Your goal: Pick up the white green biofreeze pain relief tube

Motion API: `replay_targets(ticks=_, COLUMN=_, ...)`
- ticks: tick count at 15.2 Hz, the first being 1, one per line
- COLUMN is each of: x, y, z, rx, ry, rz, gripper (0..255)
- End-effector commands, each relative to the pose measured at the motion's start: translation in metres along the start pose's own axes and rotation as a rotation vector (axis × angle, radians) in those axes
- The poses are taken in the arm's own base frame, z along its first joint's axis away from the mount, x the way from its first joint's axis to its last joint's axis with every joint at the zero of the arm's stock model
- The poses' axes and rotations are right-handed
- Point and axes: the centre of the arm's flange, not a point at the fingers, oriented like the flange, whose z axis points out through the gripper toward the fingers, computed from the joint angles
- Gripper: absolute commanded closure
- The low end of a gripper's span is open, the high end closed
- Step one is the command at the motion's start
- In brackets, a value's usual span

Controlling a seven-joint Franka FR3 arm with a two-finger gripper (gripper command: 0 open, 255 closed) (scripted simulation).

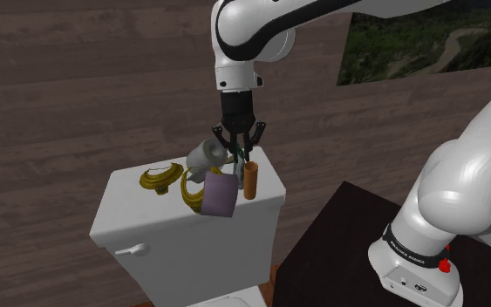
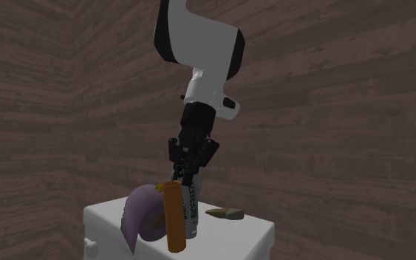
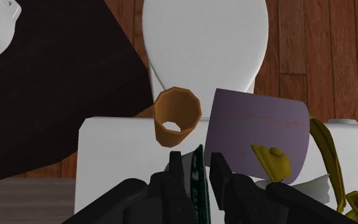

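White-and-green tube point(image 2: 190, 205) is standing nearly upright, slightly tilted, over the white toilet tank point(image 1: 123, 222). I am reading the black gripper point(image 2: 187, 168) as sitting directly above it, on its upper end. In the wrist view the two fingers point(image 3: 175, 178) are pressing on the tube from both sides, so the hand is grasping the tube. I cannot tell whether its lower end is touching the tank lid. An orange cylinder point(image 2: 174, 220) is standing just beside the tube, on the shoulder view's right of it. A purple item point(image 1: 219, 197) is sitting on the near side of the tube. Yellow pieces point(image 1: 155, 180) are lying farther toward the shoulder view's left.
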Motion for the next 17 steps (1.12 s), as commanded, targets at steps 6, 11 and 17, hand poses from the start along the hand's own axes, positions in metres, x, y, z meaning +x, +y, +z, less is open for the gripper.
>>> replay_targets(ticks=6, x=-0.010, y=-0.001, z=-0.030, rx=-0.001, ry=-0.001, rz=0.000, gripper=255)
replay_targets(ticks=11, x=-0.018, y=-0.002, z=-0.055, rx=-0.001, ry=-0.001, rz=0.000, gripper=255)
replay_targets(ticks=17, x=-0.025, y=-0.003, z=-0.075, rx=-0.001, ry=-0.001, rz=0.000, gripper=255)
